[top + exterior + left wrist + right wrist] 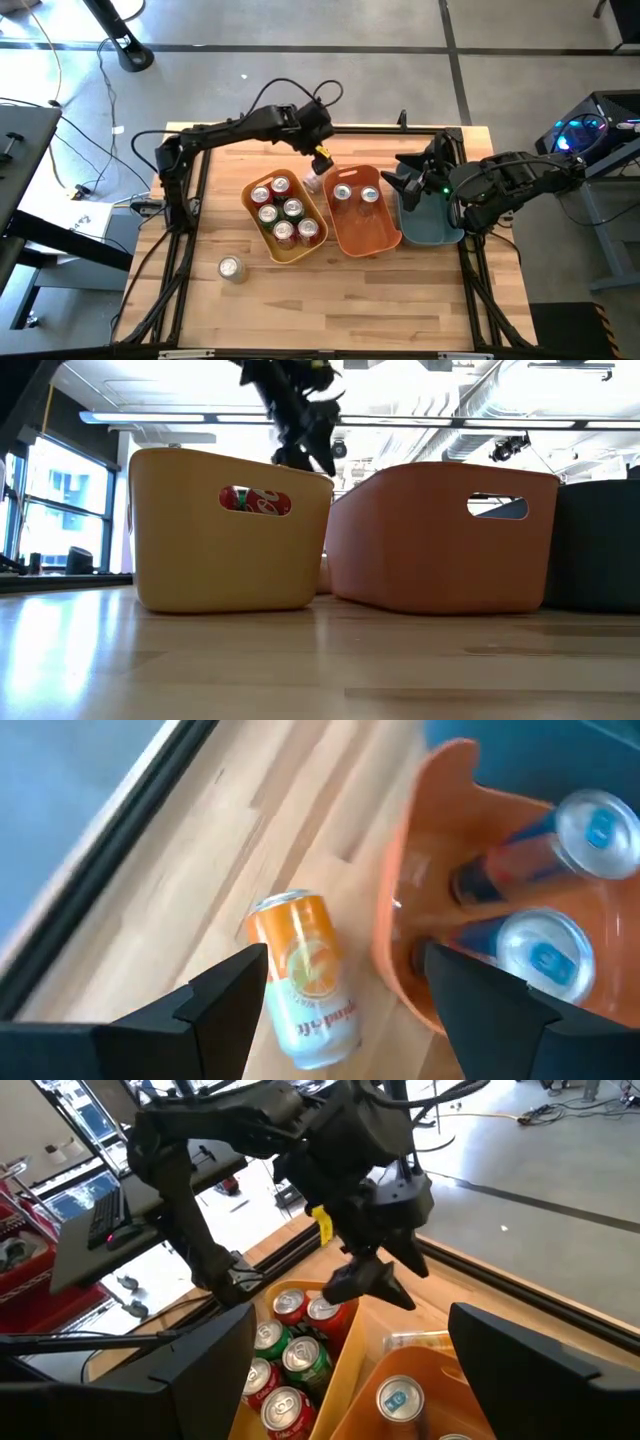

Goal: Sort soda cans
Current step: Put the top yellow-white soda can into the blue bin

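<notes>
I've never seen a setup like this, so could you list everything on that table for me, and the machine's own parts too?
Yellow plastic bin: one, left of the three; holds six red and green aluminium soda cans.
Orange plastic bin: one, middle; holds two blue silver-topped cans.
Teal plastic bin: one, right; looks empty, partly hidden by the right arm.
Orange-and-white can: one, on the wood between the yellow and orange bins.
Silver-topped can: one, standing alone near the front left.
Left pincer: open, above the orange-and-white can.
Right pincer: open, over the teal bin.

Left arm stretched across table's far side, wrist bent down, left gripper [318,176] low, fingers [225,995] spread apart, nothing between. Right arm folded at right edge, right gripper [408,182] open, pointing left.
</notes>
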